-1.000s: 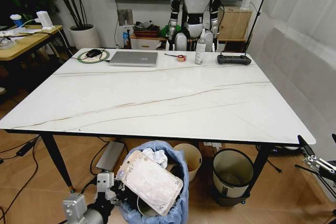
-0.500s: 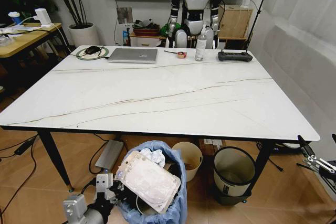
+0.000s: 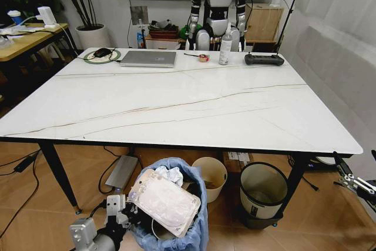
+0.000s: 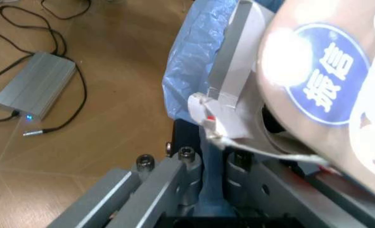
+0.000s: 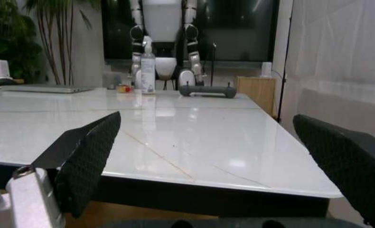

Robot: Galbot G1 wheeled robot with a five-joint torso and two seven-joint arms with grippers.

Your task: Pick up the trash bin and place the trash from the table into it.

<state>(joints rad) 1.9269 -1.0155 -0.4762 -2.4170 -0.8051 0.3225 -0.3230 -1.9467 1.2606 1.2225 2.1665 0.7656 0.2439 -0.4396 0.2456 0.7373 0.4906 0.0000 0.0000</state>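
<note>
We hold the trash bin (image 3: pixel 176 216) low in front of us, just off the desk's near edge and below its top, so that litter could be dropped or swept into it. It already brims with trash (image 3: pixel 166 202): a large pale flattened carton lies tilted across the mouth, with crumpled white paper behind it, and the light-blue bag bunches over the rim. The desk (image 3: pixel 176 107) shows no litter across its middle and near side; along the far edge stand a laptop (image 3: pixel 148 58), a spray bottle (image 3: pixel 224 46) and a black controller (image 3: pixel 264 59). So we judge the clearing largely done.

Our left hand (image 3: pixel 120 213) sits at the bin's near-left side; in the left wrist view its fingers (image 4: pixel 197 173) are closed on the bin's blue-lined rim. Our right hand (image 5: pixel 213 161) hangs beyond the desk's near right corner, spread wide, holding nothing.
</note>
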